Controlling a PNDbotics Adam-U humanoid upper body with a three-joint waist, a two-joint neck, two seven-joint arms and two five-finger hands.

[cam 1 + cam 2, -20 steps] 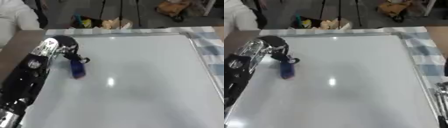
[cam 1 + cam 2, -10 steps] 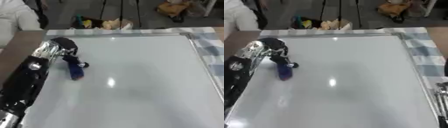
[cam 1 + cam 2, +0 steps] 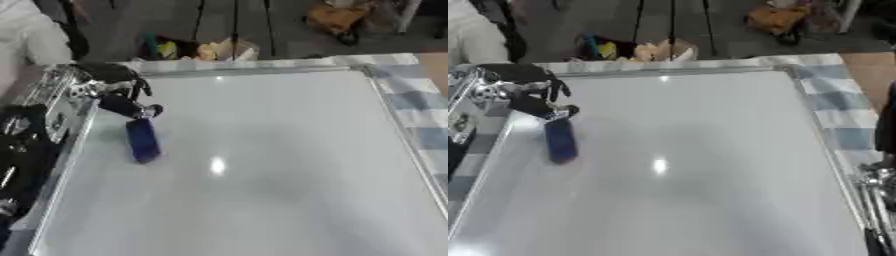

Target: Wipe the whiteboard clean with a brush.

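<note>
One left hand [image 3: 112, 86] pinching blue brush [image 3: 142, 139] flat on whiteboard [image 3: 262, 165]; right hand's fingers hidden.

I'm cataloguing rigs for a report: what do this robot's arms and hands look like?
The left arm is black with silver metal joints and bright fittings near the wrist. The left hand has black fingers. Of the right arm, only a silver and black strip shows at the edge.
</note>
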